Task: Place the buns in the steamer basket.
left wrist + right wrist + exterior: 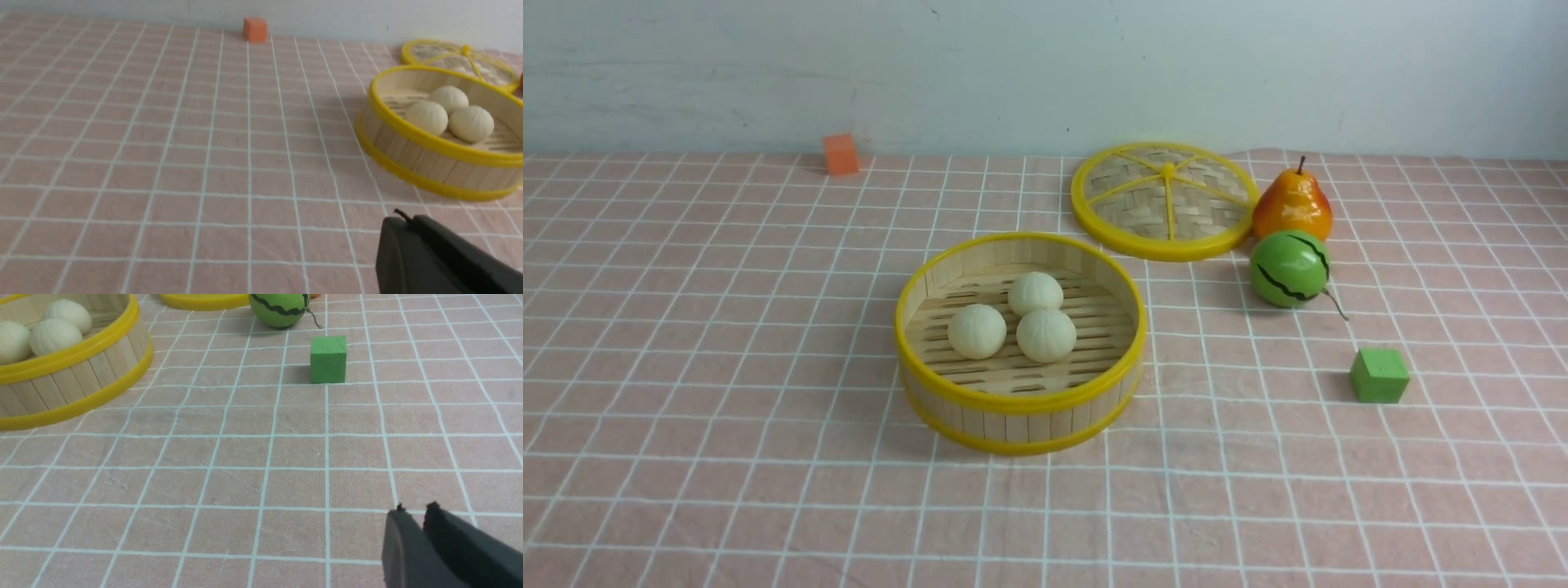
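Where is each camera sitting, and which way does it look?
Front view: sits between the arms, facing forward at the round bamboo steamer basket holding three cream-white buns; no robot part shows.
Left wrist view: rides the left arm, facing the basket and small orange cube; left gripper shows, jaws shut.
Right wrist view: rides the right arm, facing the green cube; right gripper shows, jaws slightly parted.
All views share the basket.
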